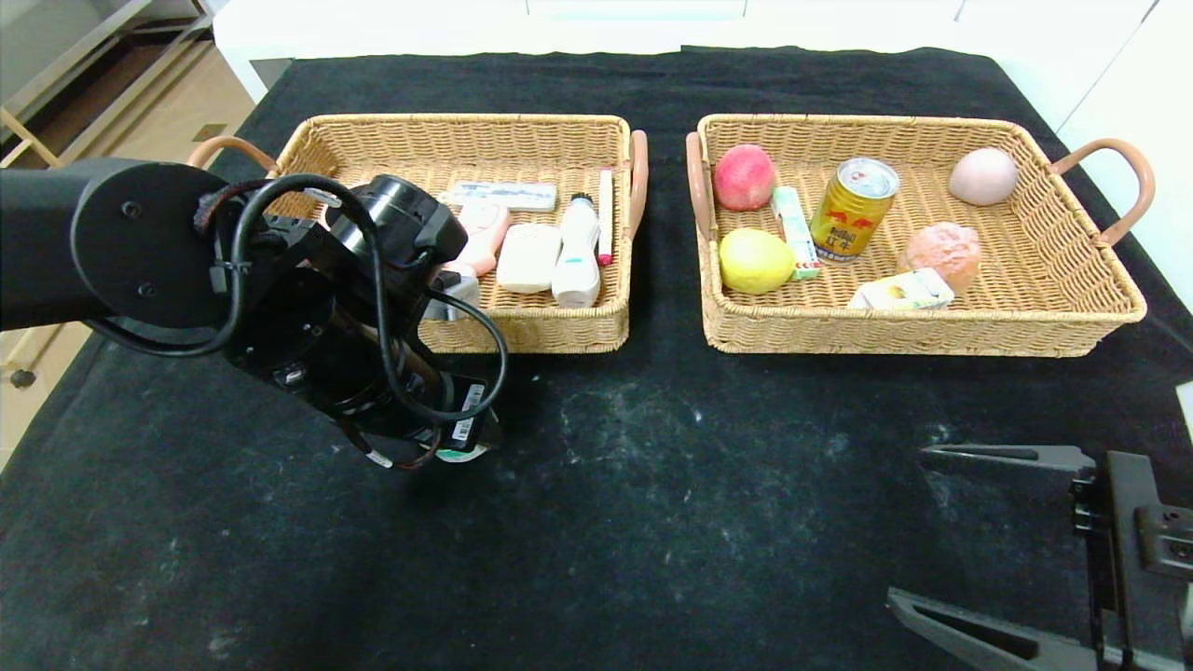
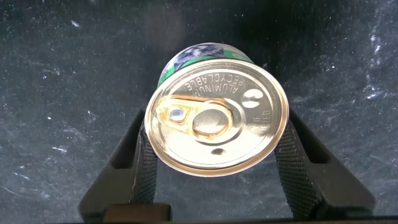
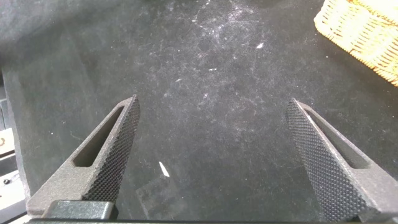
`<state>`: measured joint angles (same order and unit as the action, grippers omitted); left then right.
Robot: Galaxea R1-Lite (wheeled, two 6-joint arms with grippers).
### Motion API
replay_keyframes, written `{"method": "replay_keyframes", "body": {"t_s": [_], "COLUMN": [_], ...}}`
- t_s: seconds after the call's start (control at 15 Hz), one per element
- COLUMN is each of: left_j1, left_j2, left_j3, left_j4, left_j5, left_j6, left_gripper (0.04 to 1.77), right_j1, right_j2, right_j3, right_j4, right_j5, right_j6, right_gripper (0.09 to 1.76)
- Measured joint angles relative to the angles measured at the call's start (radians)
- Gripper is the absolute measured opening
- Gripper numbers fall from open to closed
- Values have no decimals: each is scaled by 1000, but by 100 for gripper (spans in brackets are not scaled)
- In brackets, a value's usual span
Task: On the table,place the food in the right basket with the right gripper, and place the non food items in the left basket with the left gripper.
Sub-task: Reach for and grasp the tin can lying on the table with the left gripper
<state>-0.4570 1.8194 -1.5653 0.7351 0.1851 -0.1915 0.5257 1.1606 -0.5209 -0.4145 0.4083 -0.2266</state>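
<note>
- on the near left of the black table (image 1: 652, 485), the left gripper (image 2: 214, 165) pointed straight down over an upright can (image 2: 216, 115), and its two pads sat against the can's sides in the left wrist view, so it looked clamped on the can.
- whether the can was already clear of the cloth or resting on it could not be told.
- judged by its pull-tab lid, the can read as a drink or tinned food, which by the task belongs to the right side, yet the left arm was the one holding it.
- over in the left basket (image 1: 391, 130), several non-food things already lay: a white bottle (image 1: 578, 252), a white bar (image 1: 528, 257), a flat packet (image 1: 503, 195), a thin pen (image 1: 606, 216) and a pink item (image 1: 485, 238) partly behind the arm.
- across in the right basket (image 1: 1072, 317), food was already gathered: a red apple (image 1: 744, 176), a yellow fruit (image 1: 753, 260), a gold drink can (image 1: 853, 209), a small carton (image 1: 902, 292), a pale round item (image 1: 982, 175) and an orange lumpy one (image 1: 941, 248).
- apart from the gripped can, no loose item showed on the cloth, so the sorting seemed nearly finished.
- at the near right edge, the right gripper (image 3: 214, 162) hung idle with its fingers spread wide over bare cloth, holding nothing.
- from the head view the left arm hid nearly all of the can and part of the left basket's near left corner; the can's label was mostly out of sight.
</note>
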Motion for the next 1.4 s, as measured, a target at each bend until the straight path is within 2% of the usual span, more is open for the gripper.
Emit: {"method": "replay_keyframes", "body": {"t_s": [0.6, 0.8, 1.13, 1.4], "left_j1": [-18, -77, -209, -306], "left_j2": [-36, -83, -95, -2], "left_j3": [1, 5, -13, -122], "left_j4": [5, 3, 0, -4], "left_j5": [-14, -31, -44, -37], "left_j6": [3, 2, -17, -43], "left_gripper": [112, 112, 112, 112], "right_j1": [-11, -23, -118, -149], "right_j2": [-30, -61, -99, -109], "right_j3": [-19, -60, -137, -151], "right_j4": [15, 91, 152, 151], "right_j5": [-1, -5, -8, -8], "right_j6": [3, 7, 15, 15], "right_gripper": [171, 171, 171, 171]}}
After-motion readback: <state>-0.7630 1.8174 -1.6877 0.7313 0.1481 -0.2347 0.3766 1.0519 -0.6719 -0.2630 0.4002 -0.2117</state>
